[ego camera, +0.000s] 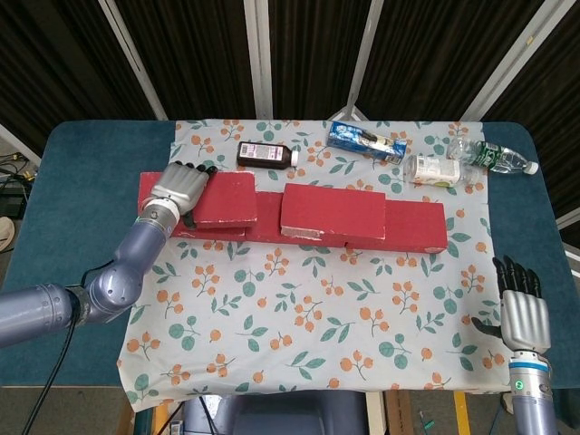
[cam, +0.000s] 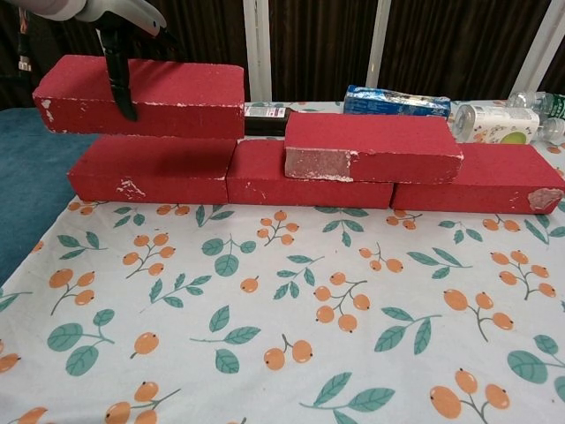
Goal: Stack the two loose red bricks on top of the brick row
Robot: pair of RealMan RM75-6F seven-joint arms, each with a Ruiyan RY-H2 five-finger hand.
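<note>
A row of red bricks (ego camera: 412,227) (cam: 309,173) runs across the floral cloth. One red brick (ego camera: 332,215) (cam: 371,147) lies stacked on the row's middle. My left hand (ego camera: 179,187) (cam: 110,18) grips a second red brick (ego camera: 227,198) (cam: 177,85) from above and holds it over the row's left end brick (cam: 150,170), slightly overhanging to the left. Whether it touches the row I cannot tell. My right hand (ego camera: 520,306) hovers with fingers spread at the table's near right edge, holding nothing.
Behind the row lie a dark bottle (ego camera: 265,155) (cam: 256,116), a blue packet (ego camera: 367,140) (cam: 395,101), a white bottle (ego camera: 436,169) (cam: 491,121) and a clear bottle (ego camera: 497,157). The blue table (ego camera: 72,172) borders the cloth (ego camera: 317,308) on both sides.
</note>
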